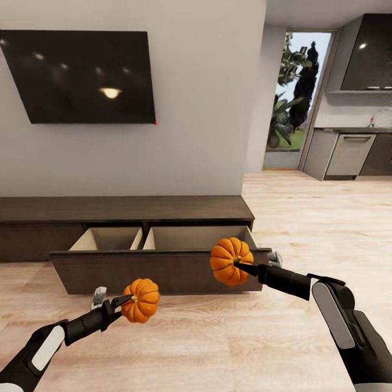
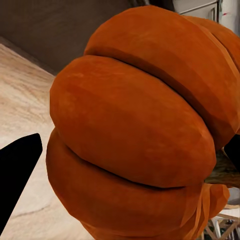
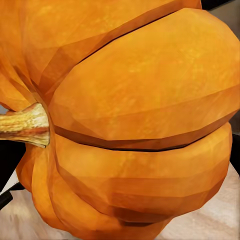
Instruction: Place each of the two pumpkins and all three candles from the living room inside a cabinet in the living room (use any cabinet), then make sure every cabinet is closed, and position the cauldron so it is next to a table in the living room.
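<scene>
Two orange ribbed pumpkins are held in the air in front of the dark brown cabinet (image 1: 125,209). My left gripper (image 1: 128,299) is shut on one pumpkin (image 1: 141,300) (image 2: 135,130), low over the wood floor before the pulled-out drawer front (image 1: 158,269). My right gripper (image 1: 238,265) is shut on the other pumpkin (image 1: 231,261) (image 3: 135,125), level with the drawer's right front corner. The drawer stands open and shows two pale beige compartments (image 1: 109,239) (image 1: 198,237). In the left wrist view a black finger (image 2: 15,175) shows on each side of the pumpkin. Candles, cauldron and table are out of view.
A dark TV (image 1: 81,76) hangs on the grey wall above the cabinet. Pale wood floor (image 1: 218,343) spreads before the drawer. To the right, a doorway with plants (image 1: 296,98) and kitchen units (image 1: 351,152) lie beyond the wall's corner.
</scene>
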Available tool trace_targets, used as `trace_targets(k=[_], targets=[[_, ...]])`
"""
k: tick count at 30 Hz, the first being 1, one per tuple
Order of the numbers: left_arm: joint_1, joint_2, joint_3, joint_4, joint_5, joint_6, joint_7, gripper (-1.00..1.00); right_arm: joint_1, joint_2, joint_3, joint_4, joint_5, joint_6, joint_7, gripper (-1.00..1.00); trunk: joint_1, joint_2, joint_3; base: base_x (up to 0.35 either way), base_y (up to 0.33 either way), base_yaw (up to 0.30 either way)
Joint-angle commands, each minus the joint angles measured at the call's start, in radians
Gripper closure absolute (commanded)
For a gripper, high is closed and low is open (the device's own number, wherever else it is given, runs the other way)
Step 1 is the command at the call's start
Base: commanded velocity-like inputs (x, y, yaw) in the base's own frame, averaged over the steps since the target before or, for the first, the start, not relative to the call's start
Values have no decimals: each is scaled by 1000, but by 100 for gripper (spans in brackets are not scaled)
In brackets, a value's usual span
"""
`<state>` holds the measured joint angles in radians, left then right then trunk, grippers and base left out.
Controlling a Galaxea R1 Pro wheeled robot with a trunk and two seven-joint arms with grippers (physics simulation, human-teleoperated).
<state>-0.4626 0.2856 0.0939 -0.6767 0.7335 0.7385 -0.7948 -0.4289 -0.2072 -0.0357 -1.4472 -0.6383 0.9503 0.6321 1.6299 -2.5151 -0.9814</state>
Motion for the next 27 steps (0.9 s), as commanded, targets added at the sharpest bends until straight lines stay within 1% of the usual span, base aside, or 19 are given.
trace_targets(k=[1,12,27], targets=[[-1,0,1,0,1,5,-2,100,-1,0,-1,0,-2,5,0,100,-1,0,3,0,0,0],[-1,0,1,0,1,6,-1,100,-1,0,-2,1,-6,17,-5,100,-6,2,33,0,0,9],[0,3,1,0,3,7,-3,100,-1,1,-4,13,-6,22,-5,100,-12,6,68,0,0,84]])
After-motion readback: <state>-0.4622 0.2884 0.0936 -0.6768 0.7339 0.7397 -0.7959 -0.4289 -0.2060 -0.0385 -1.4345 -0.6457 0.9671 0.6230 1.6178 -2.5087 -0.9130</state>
